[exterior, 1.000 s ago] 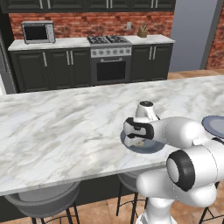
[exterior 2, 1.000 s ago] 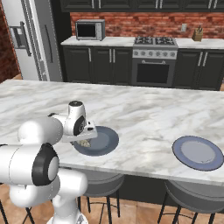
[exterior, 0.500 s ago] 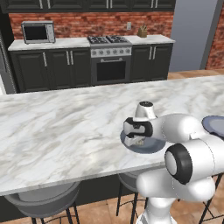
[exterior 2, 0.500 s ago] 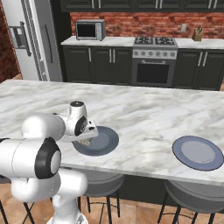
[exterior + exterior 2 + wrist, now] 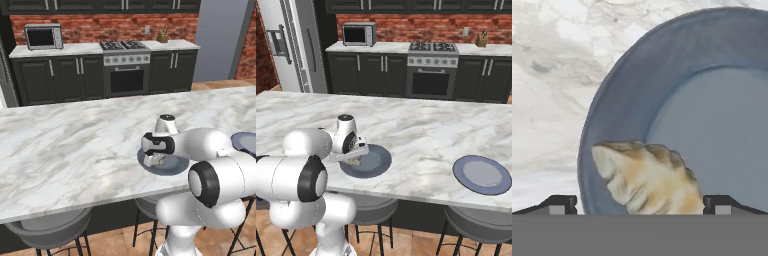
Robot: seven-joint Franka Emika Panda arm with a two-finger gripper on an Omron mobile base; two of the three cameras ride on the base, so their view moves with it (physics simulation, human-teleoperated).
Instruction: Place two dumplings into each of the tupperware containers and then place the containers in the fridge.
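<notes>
One dumpling (image 5: 649,177), pale beige and pleated, lies on the left part of a round dark blue-grey plate (image 5: 619,90). My gripper (image 5: 644,204) is right above it, open, with one fingertip on each side of the dumpling and not closed on it. From the base views the hand points down over this plate (image 5: 172,167) (image 5: 376,162) near the island's front edge, with the gripper (image 5: 159,160) (image 5: 353,159) low over the dumpling (image 5: 355,161). The tupperware containers are out of view. The fridge (image 5: 296,45) stands at the far left, its door shut.
A second round blue-grey plate (image 5: 482,174) (image 5: 246,141) lies to the right on the marble island (image 5: 421,125). Bar stools (image 5: 47,232) stand below the island's front edge. Dark cabinets, a stove (image 5: 125,75) and a microwave (image 5: 44,36) line the back wall.
The hand has stayed over the plate and risen slightly above the dumpling; the elbow has shifted a little. The plate and dumpling have not moved.
</notes>
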